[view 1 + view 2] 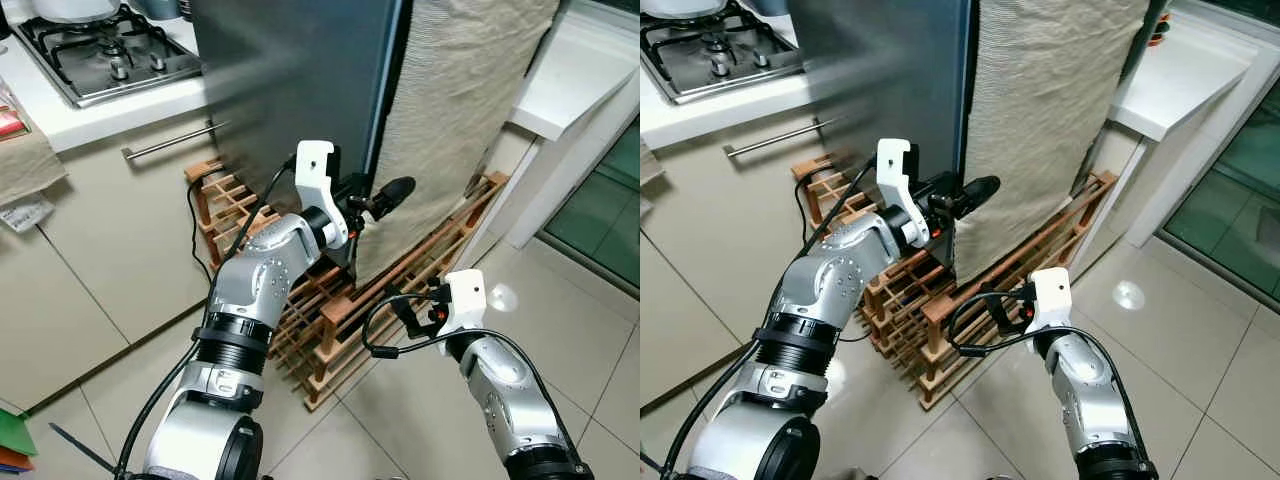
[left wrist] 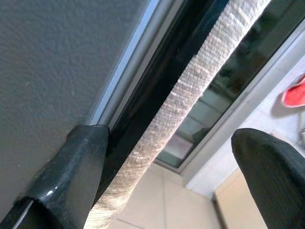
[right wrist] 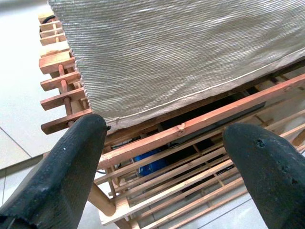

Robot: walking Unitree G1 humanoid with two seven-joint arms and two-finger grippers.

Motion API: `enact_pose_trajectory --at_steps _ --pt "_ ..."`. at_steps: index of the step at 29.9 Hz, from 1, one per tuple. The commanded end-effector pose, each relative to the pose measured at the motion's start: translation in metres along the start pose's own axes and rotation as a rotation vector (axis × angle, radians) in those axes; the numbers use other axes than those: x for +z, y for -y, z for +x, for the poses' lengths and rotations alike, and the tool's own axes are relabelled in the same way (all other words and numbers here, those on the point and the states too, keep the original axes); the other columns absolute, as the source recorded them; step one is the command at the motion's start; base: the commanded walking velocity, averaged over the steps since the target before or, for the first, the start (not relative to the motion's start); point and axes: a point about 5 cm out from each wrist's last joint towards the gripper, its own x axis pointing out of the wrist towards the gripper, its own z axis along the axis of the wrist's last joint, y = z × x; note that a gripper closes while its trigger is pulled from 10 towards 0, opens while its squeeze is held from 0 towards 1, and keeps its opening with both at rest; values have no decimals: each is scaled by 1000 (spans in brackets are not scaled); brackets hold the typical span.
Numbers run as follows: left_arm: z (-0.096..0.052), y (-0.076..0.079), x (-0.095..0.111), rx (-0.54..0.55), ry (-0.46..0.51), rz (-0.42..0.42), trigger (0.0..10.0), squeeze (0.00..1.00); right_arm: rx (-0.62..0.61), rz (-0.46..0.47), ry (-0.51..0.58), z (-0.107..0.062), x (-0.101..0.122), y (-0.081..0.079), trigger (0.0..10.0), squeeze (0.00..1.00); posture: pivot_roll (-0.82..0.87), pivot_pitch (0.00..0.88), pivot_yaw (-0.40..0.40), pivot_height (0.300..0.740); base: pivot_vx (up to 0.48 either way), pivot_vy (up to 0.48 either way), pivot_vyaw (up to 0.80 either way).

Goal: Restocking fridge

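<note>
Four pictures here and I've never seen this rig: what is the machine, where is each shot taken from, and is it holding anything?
It is a humanoid robot with two silver arms. The two wide pictures come from its head, looking down; the two close ones from its wrists, along the black fingers. The left gripper is raised, open, at the edge of the grey fridge door, beside a hanging beige cloth. The right gripper is lower, open, near a wooden rack on the tiled floor. Neither holds anything. A stove sits on the left.
</note>
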Motion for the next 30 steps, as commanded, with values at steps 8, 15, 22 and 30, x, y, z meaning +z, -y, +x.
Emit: enact_pose_trajectory --at_steps 8,15,22,30 --pt "13 61 26 -316 105 -64 10000 0 27 66 -105 -1 -17 0 10000 0 -81 0 -36 735 0 0 0" --pt "9 64 32 -299 120 2 10000 0 39 78 -158 1 -26 -1 10000 0 -67 0 -43 735 0 0 0" --pt "-2 24 26 46 129 346 10000 0 -81 -36 57 6 11 8 10000 0 -65 0 -32 735 0 0 0" --pt "-36 -2 25 261 193 386 10000 0 -185 -80 190 -3 29 17 10000 0 -65 0 -24 735 0 0 0"
